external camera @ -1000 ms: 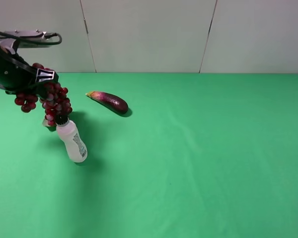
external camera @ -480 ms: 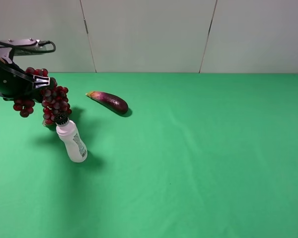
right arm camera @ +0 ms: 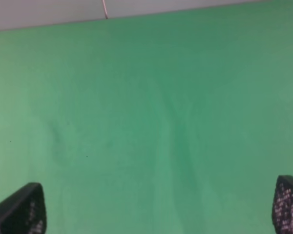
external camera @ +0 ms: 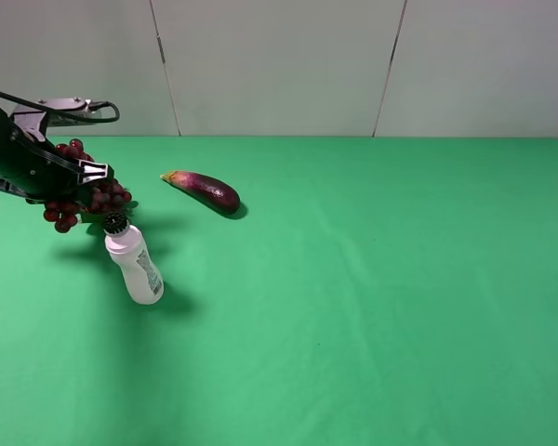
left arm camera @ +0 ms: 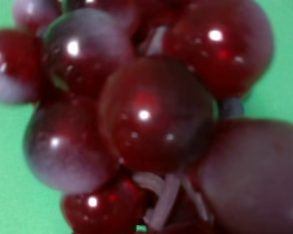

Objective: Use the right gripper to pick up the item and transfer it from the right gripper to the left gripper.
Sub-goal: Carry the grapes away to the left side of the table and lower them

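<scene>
The bunch of dark red grapes point(external camera: 86, 198) hangs in my left gripper point(external camera: 91, 178), which is shut on it above the far left of the green table. The bunch sits just above and to the left of the white bottle's black cap. In the left wrist view the grapes point(left arm camera: 151, 117) fill the picture and hide the fingers; no green leaf shows. My right gripper point(right arm camera: 156, 209) is open and empty, with only its two black fingertips point(right arm camera: 19, 212) showing over bare green cloth. It is out of the exterior high view.
A white bottle with a black cap point(external camera: 138, 265) stands upright just below the grapes. A purple eggplant point(external camera: 205, 190) lies to the right of the left arm, towards the back. The green table point(external camera: 372, 279) stretches to the right, with a grey wall behind.
My left gripper has lowered and shifted slightly right with the grapes. The bunch has drawn in closer under the gripper. Bottle and eggplant have not moved.
</scene>
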